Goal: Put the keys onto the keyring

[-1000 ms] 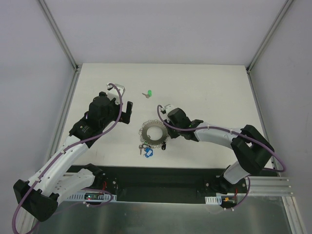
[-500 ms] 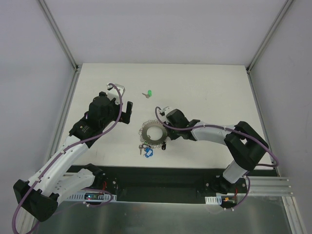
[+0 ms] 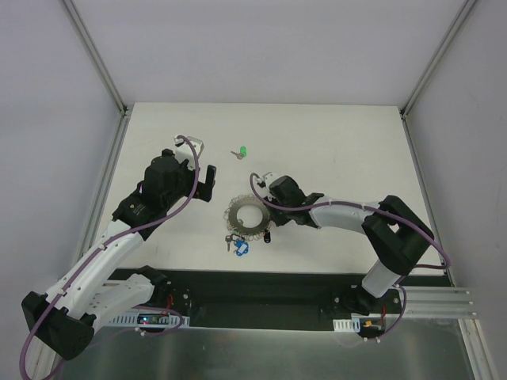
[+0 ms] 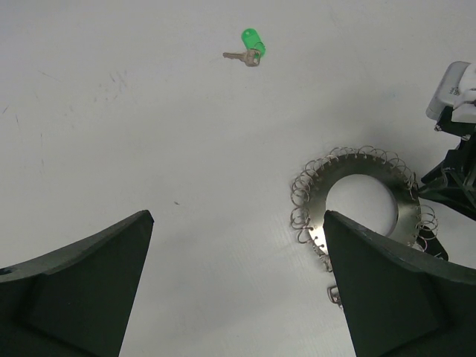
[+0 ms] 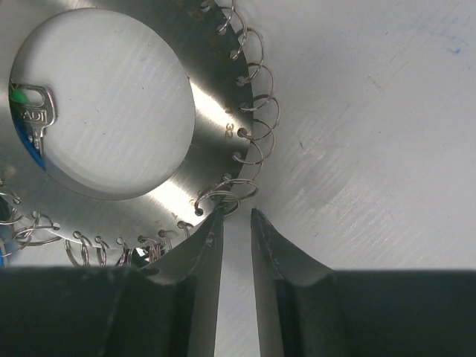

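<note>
The left arm is reaching up the table [image 3: 333,150], its claw [image 4: 238,223] spread wide and holding nothing. The right arm is stretching low and leftward, its claw [image 5: 236,214] narrowed to a slim gap at the keyring's [image 5: 212,134] right rim. The tips are meeting a thin wire loop [image 5: 236,195], but whether they are pinching it cannot be told. The keyring is lying flat mid-table, a brushed grey metal disc with a wide round hole and a fringe of curled wire loops. A green-headed key [image 4: 249,44] is lying well apart from it, and the blue key [image 3: 240,246] and black key [image 3: 267,236] are sitting just beside its near edge.
</note>
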Tool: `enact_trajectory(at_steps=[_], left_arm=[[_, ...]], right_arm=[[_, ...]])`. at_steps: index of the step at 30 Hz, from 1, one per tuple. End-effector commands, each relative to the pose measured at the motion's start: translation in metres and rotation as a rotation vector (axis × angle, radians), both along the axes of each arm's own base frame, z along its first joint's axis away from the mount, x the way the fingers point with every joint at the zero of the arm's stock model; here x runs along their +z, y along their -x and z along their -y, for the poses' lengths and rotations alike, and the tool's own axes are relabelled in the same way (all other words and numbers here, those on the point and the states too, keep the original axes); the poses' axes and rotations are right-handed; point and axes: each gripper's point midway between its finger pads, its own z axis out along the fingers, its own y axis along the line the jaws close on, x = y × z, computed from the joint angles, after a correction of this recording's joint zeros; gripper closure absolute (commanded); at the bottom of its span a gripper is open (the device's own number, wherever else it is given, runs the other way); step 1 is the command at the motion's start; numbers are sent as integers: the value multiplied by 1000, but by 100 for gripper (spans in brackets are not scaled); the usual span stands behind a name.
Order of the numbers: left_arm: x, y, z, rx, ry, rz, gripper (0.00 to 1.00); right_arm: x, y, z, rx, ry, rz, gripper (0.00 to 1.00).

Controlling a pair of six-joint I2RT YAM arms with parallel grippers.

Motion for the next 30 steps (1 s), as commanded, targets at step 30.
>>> enact_trajectory(at_steps=[30], left_arm=[[2, 0, 2, -21, 3, 17, 1]], right_arm=[[0, -8, -11, 125, -42, -12, 80]])
